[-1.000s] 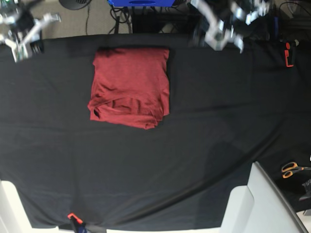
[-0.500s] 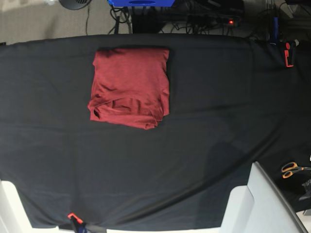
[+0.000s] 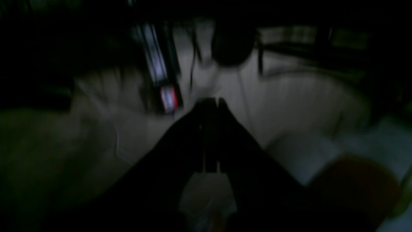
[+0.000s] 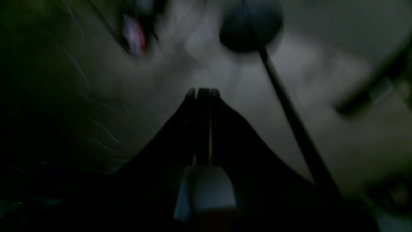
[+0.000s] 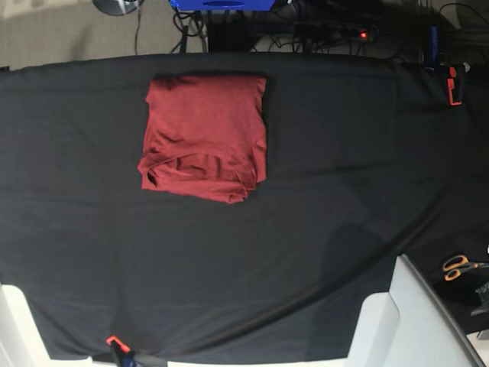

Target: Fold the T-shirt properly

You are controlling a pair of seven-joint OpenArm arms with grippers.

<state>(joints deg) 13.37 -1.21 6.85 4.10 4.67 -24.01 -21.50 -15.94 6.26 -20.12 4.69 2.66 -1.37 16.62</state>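
The T-shirt (image 5: pixel 204 138) lies folded on the black cloth (image 5: pixel 344 168) — out of both wrist views. Left gripper (image 3: pixel 210 101) and right gripper (image 4: pixel 202 91) — jaws pressed together, holding nothing.

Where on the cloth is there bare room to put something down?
The black cloth is bare right of the T-shirt, up to the red clip, and across most of the front below the shirt. The front right corner is crowded: a white panel and scissors.
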